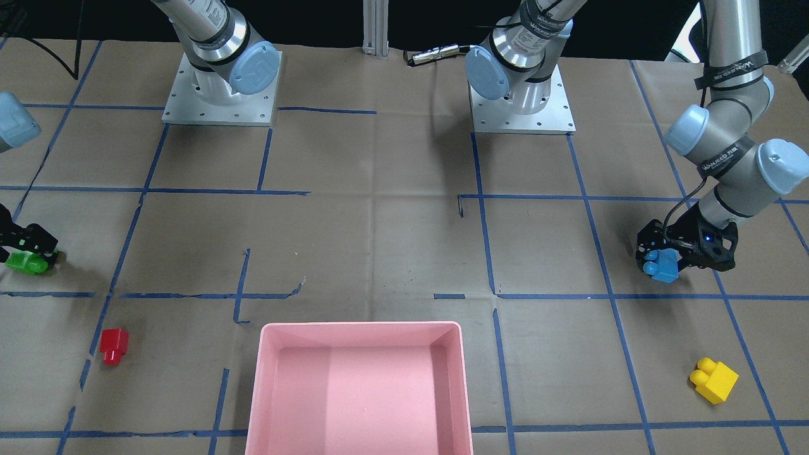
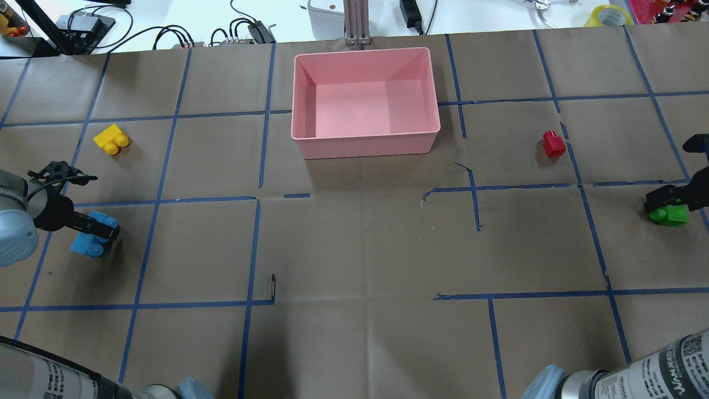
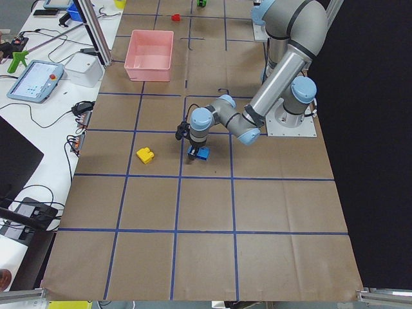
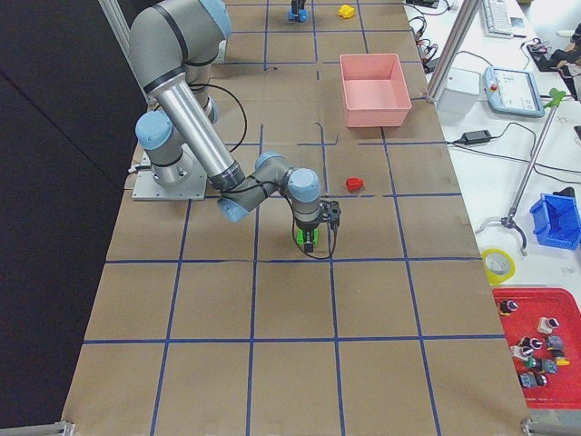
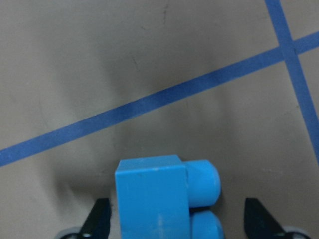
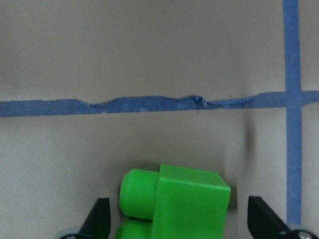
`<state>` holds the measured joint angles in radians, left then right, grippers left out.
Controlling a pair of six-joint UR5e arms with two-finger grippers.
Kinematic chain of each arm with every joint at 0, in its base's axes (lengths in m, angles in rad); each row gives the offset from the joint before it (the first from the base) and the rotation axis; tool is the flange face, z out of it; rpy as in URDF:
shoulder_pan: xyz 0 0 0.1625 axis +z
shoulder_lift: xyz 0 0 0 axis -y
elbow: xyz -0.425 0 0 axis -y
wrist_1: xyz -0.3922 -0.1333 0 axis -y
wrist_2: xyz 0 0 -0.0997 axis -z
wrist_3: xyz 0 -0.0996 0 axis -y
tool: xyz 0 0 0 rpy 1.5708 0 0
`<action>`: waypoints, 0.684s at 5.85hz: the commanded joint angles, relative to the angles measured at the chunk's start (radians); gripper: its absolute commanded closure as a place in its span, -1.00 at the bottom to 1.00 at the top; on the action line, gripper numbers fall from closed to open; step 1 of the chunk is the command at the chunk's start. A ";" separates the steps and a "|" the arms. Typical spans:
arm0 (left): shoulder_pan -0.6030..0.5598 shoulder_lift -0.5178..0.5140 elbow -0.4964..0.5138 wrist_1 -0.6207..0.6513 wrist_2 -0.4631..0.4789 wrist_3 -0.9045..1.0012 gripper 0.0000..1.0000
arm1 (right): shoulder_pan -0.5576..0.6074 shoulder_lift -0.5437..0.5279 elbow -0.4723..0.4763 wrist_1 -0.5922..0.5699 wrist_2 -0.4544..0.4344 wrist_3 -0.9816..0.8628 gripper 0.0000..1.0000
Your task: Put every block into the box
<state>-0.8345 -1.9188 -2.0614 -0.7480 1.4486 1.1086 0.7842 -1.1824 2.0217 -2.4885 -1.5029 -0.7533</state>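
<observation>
The wrist views showed the fingers clearly: the left gripper (image 5: pixel 178 220) stood spread wide astride the blue block (image 5: pixel 152 199), and the right gripper (image 6: pixel 179 220) likewise astride the green block (image 6: pixel 192 199), neither clamped. The overhead view showed the pink box (image 2: pixel 365 145) at far centre, with the yellow block (image 2: pixel 111 138) to its left and the red block (image 2: pixel 553 144) to its right, both outside it.

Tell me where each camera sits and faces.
Front-facing: across the table, facing the robot; both bases show.
Overhead: behind the robot, looking down; arms at both edges.
Exterior left: table's end; left arm near.
Exterior right: opposite end; right arm near.
Left wrist: down on blue block; fingertips show.
Right wrist: same, green block.
All exterior views share the pink box.
</observation>
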 commanded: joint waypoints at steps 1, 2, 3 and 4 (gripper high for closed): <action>0.000 0.007 0.007 -0.001 0.041 0.017 -0.02 | 0.003 -0.006 0.006 0.008 -0.017 -0.006 0.00; 0.000 0.015 0.007 -0.001 0.049 0.019 0.34 | 0.004 -0.010 0.006 0.011 -0.017 -0.006 0.60; 0.000 0.024 0.010 -0.002 0.053 0.016 0.72 | 0.006 -0.022 -0.011 0.034 -0.019 -0.003 0.83; -0.005 0.052 0.054 -0.020 0.071 0.007 0.89 | 0.009 -0.064 -0.047 0.090 -0.017 -0.001 0.86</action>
<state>-0.8359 -1.8886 -2.0380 -0.7553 1.5053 1.1220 0.7905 -1.2144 2.0035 -2.4425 -1.5207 -0.7565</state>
